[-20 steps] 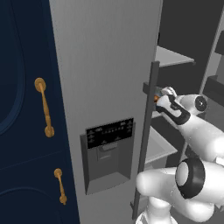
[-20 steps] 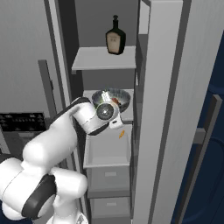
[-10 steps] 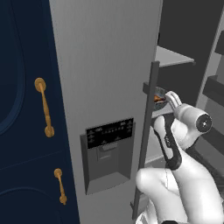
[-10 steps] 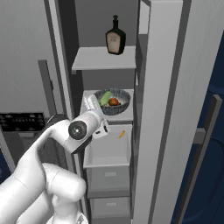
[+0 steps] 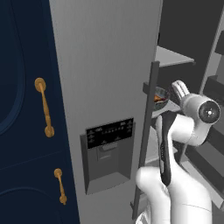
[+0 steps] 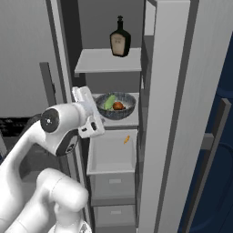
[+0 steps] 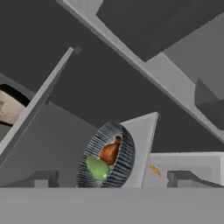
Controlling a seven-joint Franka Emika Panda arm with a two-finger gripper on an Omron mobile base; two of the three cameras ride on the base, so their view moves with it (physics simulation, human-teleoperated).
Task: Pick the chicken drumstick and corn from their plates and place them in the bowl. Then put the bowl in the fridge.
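From the left base view, we're seeing the round dark grey metallic bowl [image 5: 160, 95] sitting on a shelf inside the tall grey stainless-steel fridge [image 5: 105, 87], so the task is looking all but done.

From the right, the reddish-brown chicken drumstick [image 6: 118, 105] and green-husked corn [image 6: 108, 102] are lying in that bowl; the gripper [image 6: 89, 109] is backing away from it, further out than a second ago.

Through the hand view, the jaws are standing released, holding nothing.
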